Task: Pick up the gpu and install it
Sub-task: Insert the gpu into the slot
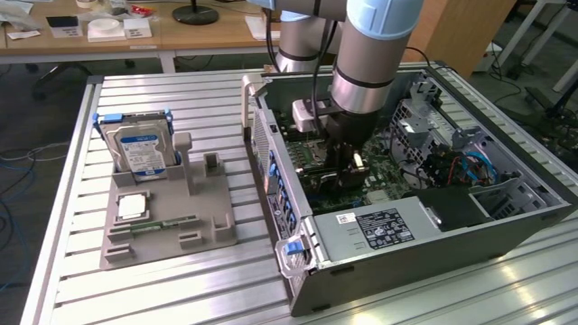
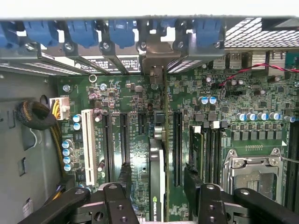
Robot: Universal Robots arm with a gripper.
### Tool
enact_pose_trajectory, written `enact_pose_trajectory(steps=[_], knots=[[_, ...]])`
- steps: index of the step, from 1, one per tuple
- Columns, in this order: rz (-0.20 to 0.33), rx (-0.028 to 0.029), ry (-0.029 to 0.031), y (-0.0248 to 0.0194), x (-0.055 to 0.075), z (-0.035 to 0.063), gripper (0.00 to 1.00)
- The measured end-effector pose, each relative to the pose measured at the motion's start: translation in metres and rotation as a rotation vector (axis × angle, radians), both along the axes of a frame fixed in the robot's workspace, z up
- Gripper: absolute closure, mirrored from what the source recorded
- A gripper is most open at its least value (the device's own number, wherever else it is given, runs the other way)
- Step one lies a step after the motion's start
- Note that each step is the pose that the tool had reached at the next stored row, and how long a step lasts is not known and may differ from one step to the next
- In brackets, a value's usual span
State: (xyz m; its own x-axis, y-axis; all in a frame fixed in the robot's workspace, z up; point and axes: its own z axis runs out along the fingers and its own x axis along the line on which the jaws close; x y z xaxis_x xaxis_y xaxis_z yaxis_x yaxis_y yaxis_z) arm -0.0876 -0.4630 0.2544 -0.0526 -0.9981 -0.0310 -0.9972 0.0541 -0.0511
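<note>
A robotics lab or workshop: an industrial arm (image 1: 366, 61) reaches into an open computer case (image 1: 424, 196) on a ribbed aluminium desk (image 1: 172, 95), with a grey fixture (image 1: 167, 210) holding parts, wooden tables (image 1: 181, 34) and loose cables (image 1: 18, 162) beyond.

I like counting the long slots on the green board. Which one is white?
Just one: the white slot at the end of the row nearest the yellow wire bundle. The other long slots are black.

Exterior view high, angled down on open computer case (image 1: 407, 230), wrist view close over, seemingly, its motherboard (image 2: 140, 121)
</note>
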Motion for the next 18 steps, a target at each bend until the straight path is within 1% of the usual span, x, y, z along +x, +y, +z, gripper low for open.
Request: enact_pose_trajectory(steps=[5,10,16,18], knots=[[0.000,0.0000,0.0000,0.0000,0.000,0.0085,0.43],[0.000,0.0000,0.0000,0.0000,0.000,0.0194,0.43],[0.000,0.0000,0.0000,0.0000,0.000,0.0361,0.43],[0.000,-0.0003,0.0001,0.0000,0.000,0.0387,0.43]])
